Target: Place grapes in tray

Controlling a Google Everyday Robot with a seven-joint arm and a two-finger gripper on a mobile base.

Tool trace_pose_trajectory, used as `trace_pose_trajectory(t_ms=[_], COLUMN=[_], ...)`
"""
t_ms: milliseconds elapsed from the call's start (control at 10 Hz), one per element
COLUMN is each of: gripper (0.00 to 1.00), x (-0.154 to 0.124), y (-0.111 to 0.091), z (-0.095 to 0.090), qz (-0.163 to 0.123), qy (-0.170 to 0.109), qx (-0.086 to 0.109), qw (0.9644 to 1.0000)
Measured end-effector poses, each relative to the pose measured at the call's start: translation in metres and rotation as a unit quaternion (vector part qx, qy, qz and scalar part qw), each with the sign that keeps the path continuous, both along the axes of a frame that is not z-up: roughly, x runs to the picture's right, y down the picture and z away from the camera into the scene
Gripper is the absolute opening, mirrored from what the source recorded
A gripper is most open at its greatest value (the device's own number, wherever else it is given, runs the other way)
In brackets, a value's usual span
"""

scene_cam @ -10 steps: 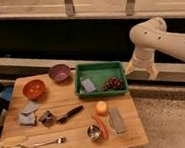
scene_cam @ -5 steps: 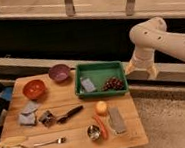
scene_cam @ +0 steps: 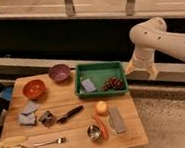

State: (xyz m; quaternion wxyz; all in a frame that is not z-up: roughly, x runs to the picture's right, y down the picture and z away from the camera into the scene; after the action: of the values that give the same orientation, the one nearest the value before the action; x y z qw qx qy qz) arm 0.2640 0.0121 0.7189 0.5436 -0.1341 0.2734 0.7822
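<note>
orange bowl (scene_cam: 34, 88) and purple bowl (scene_cam: 59, 72) sit near each other on the wooden table (scene_cam: 58, 98).

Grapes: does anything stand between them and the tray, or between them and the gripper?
Nothing visible blocks them. The grapes lie inside the tray, at its right end, next to a blue-grey object. The gripper hangs open just right of the tray; only the tray's right wall is between it and the grapes.

High view facing table (scene_cam: 63, 99) (gripper's fingers (scene_cam: 151, 72) at right).
</note>
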Motion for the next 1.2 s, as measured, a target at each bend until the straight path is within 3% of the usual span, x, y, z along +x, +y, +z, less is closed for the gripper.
trace_pose_trajectory(t_ms=[300,800,1000,1200], gripper=[0.8,0.8,0.8,0.8], x=[-0.011,-0.101,-0.14,-0.148], y=[-0.011,-0.034,-0.04,-0.042], z=[0.008,0.037,0.046,0.048], qz=[-0.008,-0.053,-0.056,-0.055], qy=[-0.022,-0.081,-0.099,-0.1], qx=[0.032,0.064,0.081,0.084], qw=[0.9992,0.9933,0.9902,0.9899])
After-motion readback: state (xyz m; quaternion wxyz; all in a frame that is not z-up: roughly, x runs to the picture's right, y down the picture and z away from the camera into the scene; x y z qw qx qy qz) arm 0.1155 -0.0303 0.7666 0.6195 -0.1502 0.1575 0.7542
